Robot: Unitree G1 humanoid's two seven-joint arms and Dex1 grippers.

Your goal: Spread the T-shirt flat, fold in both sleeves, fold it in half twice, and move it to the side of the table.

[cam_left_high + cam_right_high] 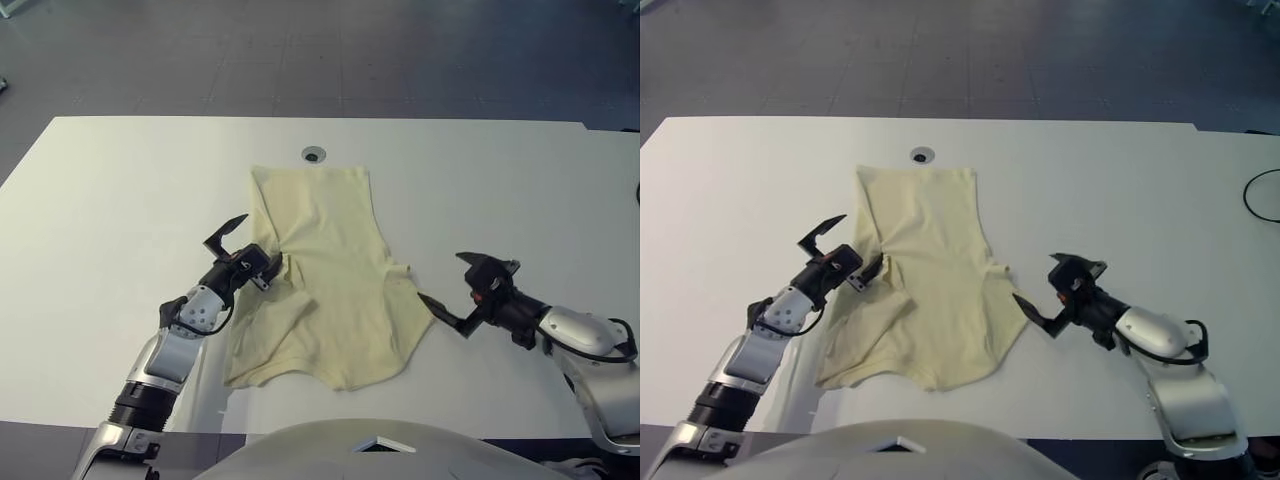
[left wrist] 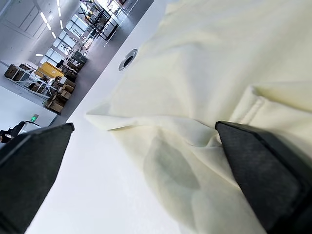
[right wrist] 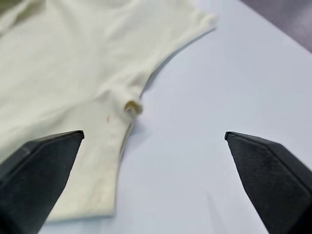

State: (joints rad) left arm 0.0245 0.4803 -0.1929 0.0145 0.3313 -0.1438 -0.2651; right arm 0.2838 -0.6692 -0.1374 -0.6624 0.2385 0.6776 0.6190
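A pale yellow T-shirt lies in the middle of the white table, one straight edge toward the far side, with creases on both flanks. My left gripper is open at the shirt's left edge, where a flap of cloth is bunched; in the left wrist view its fingers straddle that folded edge. My right gripper is open just right of the shirt, its lower finger close to the cloth. In the right wrist view a small rolled bit of the edge lies ahead of the open jaws.
A round cable hole sits in the table just beyond the shirt's far edge. A black cable loop lies at the table's right edge. Bare table surface stretches to the left and right of the shirt.
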